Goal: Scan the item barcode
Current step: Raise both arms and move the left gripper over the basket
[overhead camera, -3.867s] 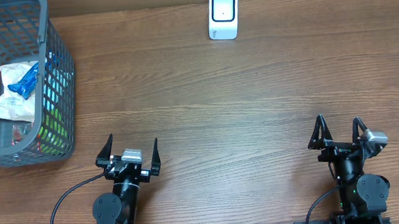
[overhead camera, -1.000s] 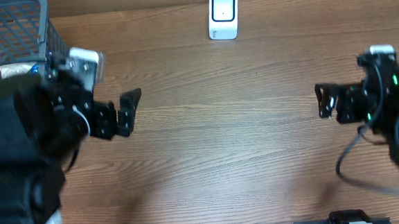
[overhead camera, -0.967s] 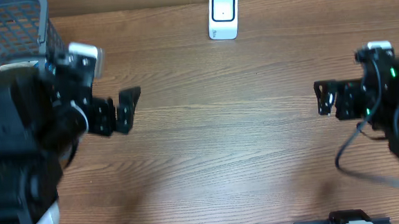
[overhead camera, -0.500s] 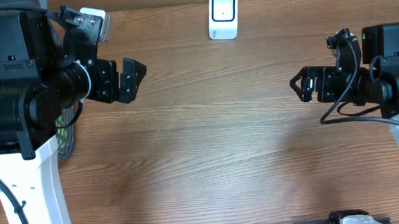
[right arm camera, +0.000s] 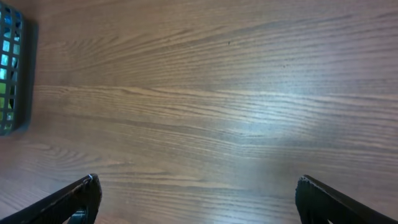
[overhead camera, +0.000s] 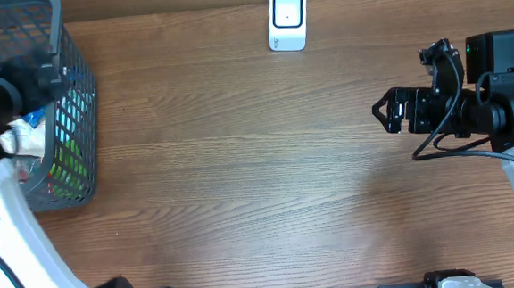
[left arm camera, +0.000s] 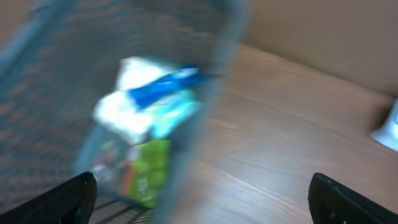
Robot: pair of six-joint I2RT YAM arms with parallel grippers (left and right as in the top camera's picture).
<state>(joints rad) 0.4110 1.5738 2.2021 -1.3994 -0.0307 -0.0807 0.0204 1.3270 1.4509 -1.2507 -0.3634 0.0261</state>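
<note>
Brown wood grain runs across the desk that fills our overhead view. A grey mesh basket stands at its far left edge. The left arm, blurred, leans over the basket's near side, while the right arm hangs above the right side of the desk, well apart from the basket.

A white scanner stands upright at the far middle edge, between the two arms and touched by neither.

The items to be scanned lie inside the basket. We make out a white-and-blue packet on top and a green packet below it, both smeared by motion in the left wrist view, so we can read no barcode.

The left end effector hovers beside the basket's rim. Its two dark fingertips sit at the lower corners of the wrist view, spread wide apart.

The right end effector points left over bare wood. We see its jaws wide apart too, with only desk showing between them in the right wrist view.
</note>
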